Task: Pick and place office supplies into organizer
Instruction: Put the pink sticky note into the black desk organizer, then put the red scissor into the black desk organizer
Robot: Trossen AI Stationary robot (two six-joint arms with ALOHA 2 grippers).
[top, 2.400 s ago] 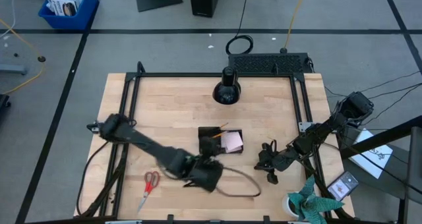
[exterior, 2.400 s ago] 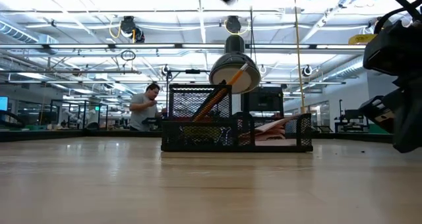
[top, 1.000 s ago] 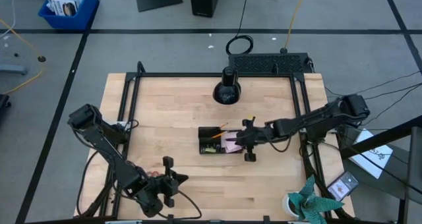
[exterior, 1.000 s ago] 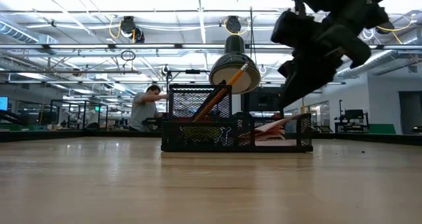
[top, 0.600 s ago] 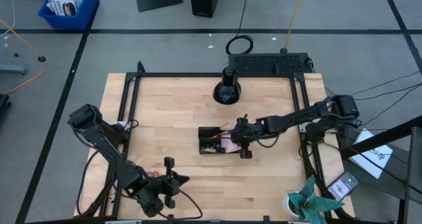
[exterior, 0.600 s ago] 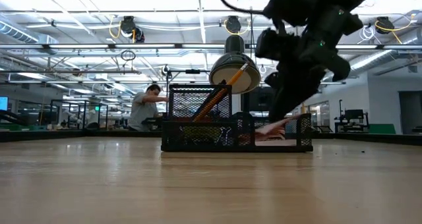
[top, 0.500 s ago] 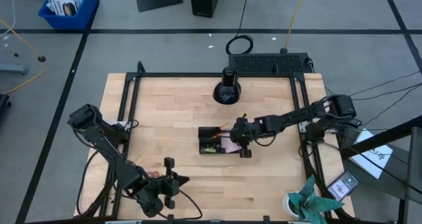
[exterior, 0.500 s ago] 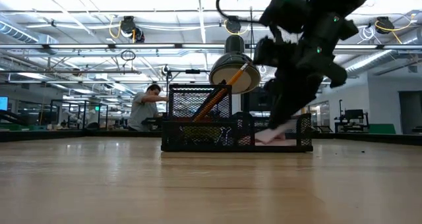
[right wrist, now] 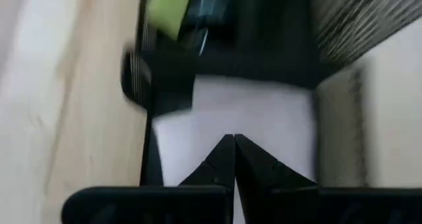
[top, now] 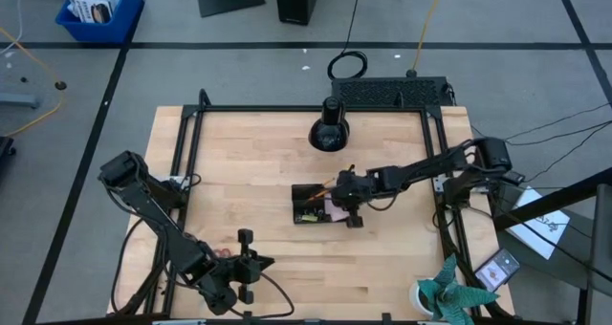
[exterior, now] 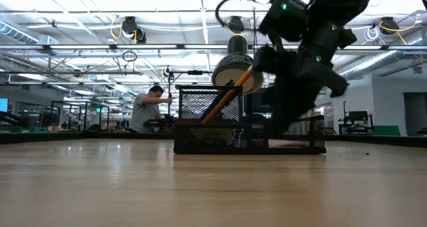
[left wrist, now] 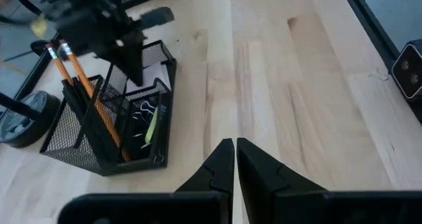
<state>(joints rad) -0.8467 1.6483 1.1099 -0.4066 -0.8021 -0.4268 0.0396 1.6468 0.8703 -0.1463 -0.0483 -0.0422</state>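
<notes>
The organizer (top: 311, 206), a black mesh tray, stands at mid-table and holds orange pencils (left wrist: 72, 72), binder clips (left wrist: 140, 109), a yellow-green piece (left wrist: 151, 125) and a pale pink pad (right wrist: 264, 132). My right gripper (top: 347, 210) is shut and dips into the organizer's right compartment, over the pad. My left gripper (top: 260, 261) is shut near the table's front edge, left of centre, and holds nothing. A red bit of the scissors (top: 222, 253) shows under the left arm. My right gripper comes slanting down from the table's right side, its shut fingertips (right wrist: 224, 148) at the pad's top inside the organizer's right compartment (exterior: 293, 137). Whether the tips press on the pad or on the mesh wall cannot be told.
A round black cone-shaped object (top: 327, 130) stands behind the organizer near the far edge. A green plant (top: 446, 292) and a phone-like item (top: 497, 266) sit at the near right corner. Bare wood lies between the organizer and my left gripper.
My right gripper has gone toward the table's left and far edges, from beside the organizer into its right compartment. The organizer has slid a little toward the right edge.
</notes>
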